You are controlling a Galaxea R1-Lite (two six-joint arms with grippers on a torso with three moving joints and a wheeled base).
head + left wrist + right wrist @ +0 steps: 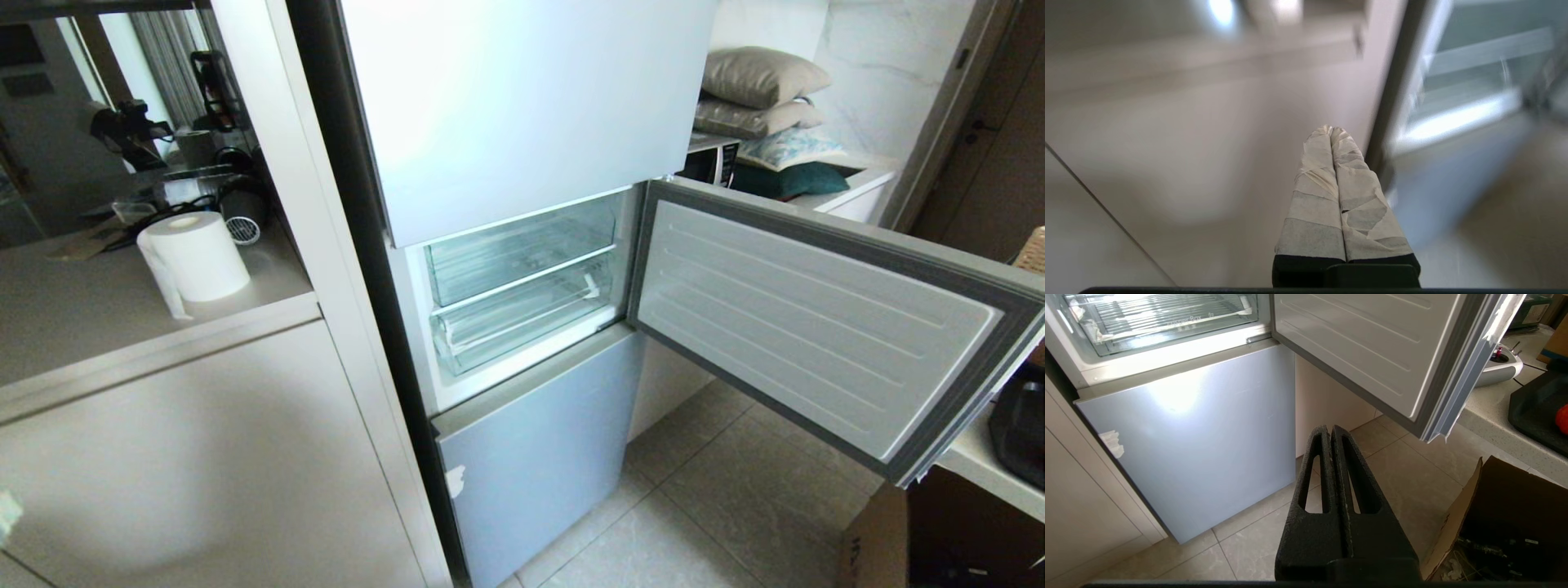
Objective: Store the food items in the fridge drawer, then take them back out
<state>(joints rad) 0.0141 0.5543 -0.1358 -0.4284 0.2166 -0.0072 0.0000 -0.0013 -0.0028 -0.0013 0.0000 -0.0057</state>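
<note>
Two clear drawers are seen inside the open middle fridge compartment; the fridge drawer [522, 322], shallower with a white front strip, sits pushed in below the taller drawer [518, 249]. One red food item [1563, 419] is glimpsed on a black tray [1533, 410] on the counter [1490, 416]. Left gripper [1331, 130], taped fingers pressed together, is held before the cabinet. Right gripper [1330, 429], fingers together, is held nearly level.

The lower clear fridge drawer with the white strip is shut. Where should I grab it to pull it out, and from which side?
Grip the fridge drawer at the white strip along its front edge, near the middle. Come straight in from the front: the open door flanks its right and the cabinet wall its left. The strip is the only edge facing out, and a centred pull should slide it evenly.
</note>
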